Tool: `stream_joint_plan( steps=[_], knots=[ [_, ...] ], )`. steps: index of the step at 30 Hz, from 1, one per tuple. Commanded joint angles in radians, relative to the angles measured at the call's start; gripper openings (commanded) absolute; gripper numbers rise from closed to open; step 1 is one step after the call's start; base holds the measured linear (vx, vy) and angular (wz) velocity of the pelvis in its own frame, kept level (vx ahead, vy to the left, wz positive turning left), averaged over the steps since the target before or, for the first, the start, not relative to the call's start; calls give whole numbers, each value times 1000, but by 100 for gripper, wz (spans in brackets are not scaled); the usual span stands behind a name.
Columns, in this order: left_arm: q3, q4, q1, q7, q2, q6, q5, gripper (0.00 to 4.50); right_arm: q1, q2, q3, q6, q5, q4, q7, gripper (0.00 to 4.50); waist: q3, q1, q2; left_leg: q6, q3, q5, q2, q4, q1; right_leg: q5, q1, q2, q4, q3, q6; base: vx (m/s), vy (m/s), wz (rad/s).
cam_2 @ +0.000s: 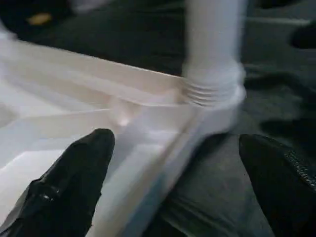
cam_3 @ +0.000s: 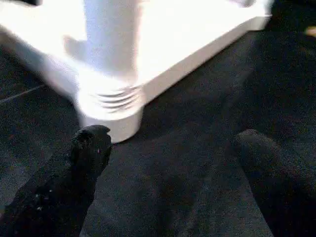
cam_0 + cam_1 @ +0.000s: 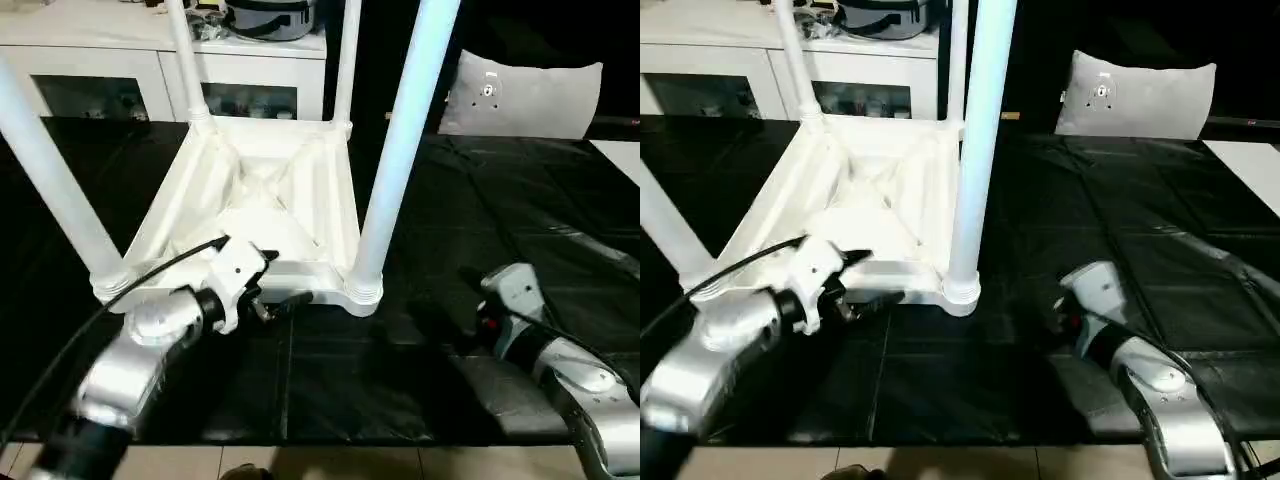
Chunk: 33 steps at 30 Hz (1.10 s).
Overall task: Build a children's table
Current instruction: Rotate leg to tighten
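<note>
Basically, table top [image 3: 260,205] lies upside down on black cloth [image 3: 480,250], 4 legs [image 3: 400,150] standing in corner sockets. Risk: near-right leg's thread still shows at socket, maybe not fully seated, so a bump from an arm could tip it. White cabinet [image 3: 130,60] behind, pillow [image 3: 520,95] far right. Left gripper [image 1: 173,192] straddles near rim, fingers apart; right gripper [image 2: 173,173] open, empty, near that socket.
</note>
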Motion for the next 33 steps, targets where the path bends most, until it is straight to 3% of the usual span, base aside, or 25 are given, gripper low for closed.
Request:
stream_joint_plan(
  steps=[1, 4, 5, 7, 8, 11, 12, 14, 15, 20, 22, 23, 24, 25, 26, 28, 32, 33],
  knots=[
    [-34, 25, -22, -66, 17, -16, 16, 421, -7, -18, 10, -7, 13, 9, 33, 450, -39, -3, 5, -104, -36, -621, 67, -110, 41, -389, -13, -49, -99, 19, -136, 0, 0, 0],
    [-51, 56, -45, -99, 34, -37, 30, 388, -13, -26, 15, -9, 11, 13, 52, 450, -40, 1, 3, -95, -28, -600, 70, -109, 42, -384, -17, -52, -98, 21, -145, 0, 0, 0],
    [-60, 88, -67, -118, 41, -56, 41, 381, -17, -32, 17, -18, 7, 18, 58, 450, -38, 1, 7, -97, -27, -610, 70, -109, 45, -395, -21, -51, -100, 20, -145, 0, 0, 0],
    [-72, 167, -119, -140, 39, -95, 64, 370, -21, -41, 19, -32, 4, 28, 69, 450, -40, 3, 5, -99, -25, -624, 69, -105, 51, -410, -26, -50, -102, 21, -144, 0, 0, 0],
    [-73, 199, -139, -140, 32, -109, 72, 354, -22, -43, 20, -39, 2, 33, 71, 450, -39, 2, 0, -98, -24, -625, 69, -105, 51, -416, -25, -52, -104, 20, -145, 0, 0, 0],
    [-74, 257, -175, -150, 19, -132, 80, 337, -23, -45, 20, -45, -1, 40, 80, 450, -38, 4, 2, -99, -27, -627, 72, -107, 50, -422, -24, -55, -103, 19, -150, 0, 0, 0],
    [-78, 305, -204, -144, 7, -159, 95, 331, -24, -46, 23, -52, -6, 48, 90, 450, -37, 2, -4, -94, -26, -630, 71, -107, 47, -440, -24, -55, -103, 17, -147, 0, 0, 0],
    [-80, 323, -215, -141, 2, -168, 100, 316, -25, -47, 23, -55, -8, 51, 93, 450, -39, 4, -1, -96, -25, -631, 73, -104, 53, -438, -27, -59, -106, 19, -150, 0, 0, 0],
    [-83, 352, -233, -144, -10, -176, 101, 306, -24, -48, 23, -60, -10, 57, 96, 450, -37, 2, -4, -93, -25, -628, 73, -106, 48, -432, -25, -57, -106, 18, -151, 0, 0, 0],
    [-99, 448, -288, -205, -59, -211, 92, 277, -23, -48, 31, -80, -12, 80, 100, 450, -40, 5, -8, -82, -19, -613, 73, -105, 49, -412, -26, -59, -105, 18, -161, 0, 0, 0],
    [-104, 487, -310, -215, -81, -223, 94, 255, -22, -47, 33, -85, -14, 87, 103, 450, -42, 5, -11, -69, -15, -581, 75, -107, 42, -379, -20, -61, -102, 16, -169, 0, 0, 0],
    [-106, 512, -324, -219, -92, -230, 98, 246, -21, -47, 33, -87, -16, 89, 104, 450, -43, 6, -6, -68, -15, -573, 75, -107, 42, -366, -19, -62, -100, 17, -171, 0, 0, 0],
    [-107, 522, -329, -220, -95, -234, 100, 243, -20, -47, 33, -88, -16, 90, 105, 450, -43, 5, -13, -58, -11, -551, 74, -107, 36, -361, -16, -63, -99, 16, -167, 0, 0, 0],
    [-112, 576, -357, -229, -111, -255, 113, 240, -18, -46, 34, -92, -18, 93, 107, 450, -45, 5, -14, -53, -11, -536, 75, -107, 34, -355, -14, -64, -98, 16, -166, 0, 0, 0],
    [-116, 600, -369, -235, -117, -262, 119, 233, -17, -46, 34, -94, -18, 93, 108, 450, -48, 4, -9, -46, -7, -503, 74, -107, 31, -321, -13, -61, -94, 17, -170, 0, 0, 0],
    [-119, 639, -388, -255, -126, -278, 126, 210, -14, -48, 36, -97, -17, 94, 112, 450, -50, 7, -10, -27, -2, -450, 76, -106, 28, -239, -9, -61, -90, 16, -188, 0, 0, 0],
    [-125, 696, -409, -265, -130, -309, 146, 189, -9, -49, 37, -100, -4, 87, 123, 450, -51, 9, -14, -5, 3, -429, 76, -100, 28, -267, -9, -63, -93, 17, -192, 0, 0, 0],
    [-128, 710, -412, -267, -126, -319, 154, 176, -5, -46, 33, -102, 9, 75, 130, 450, -52, 10, -10, 5, 4, -408, 77, -99, 27, -246, -7, -63, -92, 17, -197, 0, 0, 0]
  ],
)
